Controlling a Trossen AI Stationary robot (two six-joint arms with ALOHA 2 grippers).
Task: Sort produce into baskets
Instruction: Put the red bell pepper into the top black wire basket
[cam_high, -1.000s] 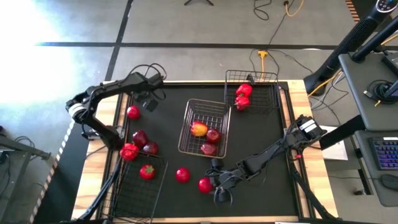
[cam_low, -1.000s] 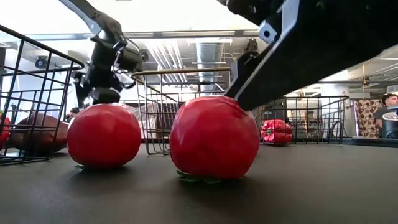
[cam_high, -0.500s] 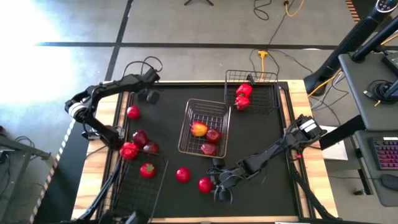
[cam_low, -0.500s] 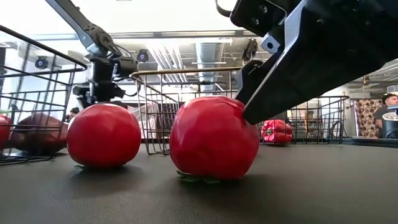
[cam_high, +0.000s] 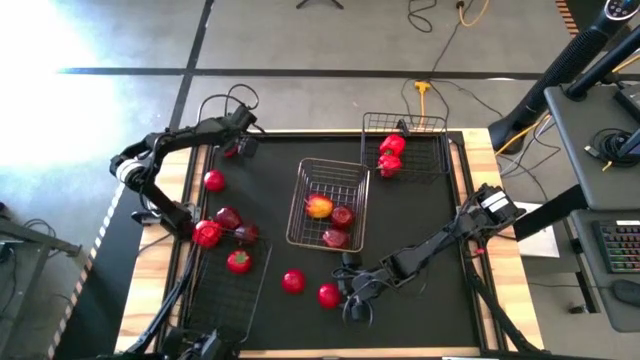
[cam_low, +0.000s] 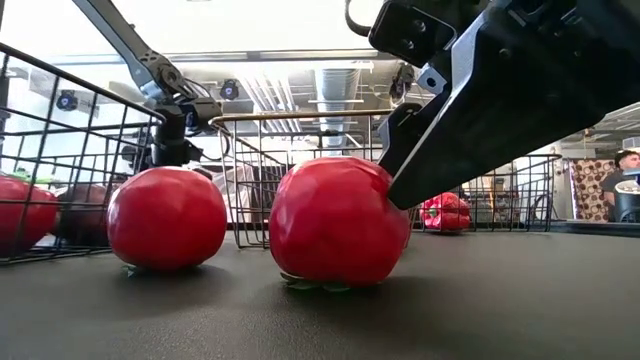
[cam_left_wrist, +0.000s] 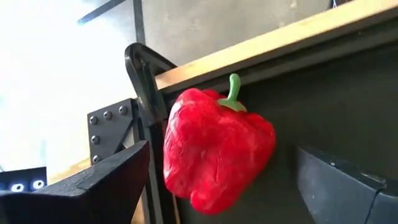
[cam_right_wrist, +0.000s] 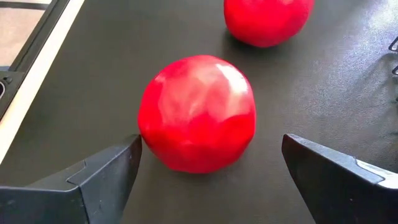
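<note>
My right gripper (cam_high: 338, 297) is open at the near middle of the table, one finger on each side of a round red tomato (cam_right_wrist: 196, 112) that sits on the black mat. A second tomato (cam_high: 293, 282) sits to its left. My left gripper (cam_high: 238, 148) is open at the far left corner, its fingers on either side of a red bell pepper (cam_left_wrist: 214, 146) without touching it. The pepper lies on its side by the wooden edge. Several more red items (cam_high: 228, 218) lie at the left. My right gripper touches the tomato's side (cam_low: 385, 185) with the inner side of one finger (cam_low: 440, 130), which comes slanting down from the table's right. The other finger (cam_right_wrist: 336, 177) stands clear of it. The tomato rests on the mat.
A silvery basket (cam_high: 352, 175) in the middle holds a yellow-red apple (cam_high: 319, 207) and two dark red apples. A black basket (cam_high: 425, 125) at the far right holds two peppers (cam_high: 390, 155). Another black basket (cam_high: 215, 310) stands at the near left with a tomato (cam_high: 239, 262).
My left gripper has moved toward the far left corner, up to the bell pepper. My right gripper has come against the near tomato and nudged it slightly toward the table's left. The near-left black basket and the produce by it have shifted a little toward the far edge.
</note>
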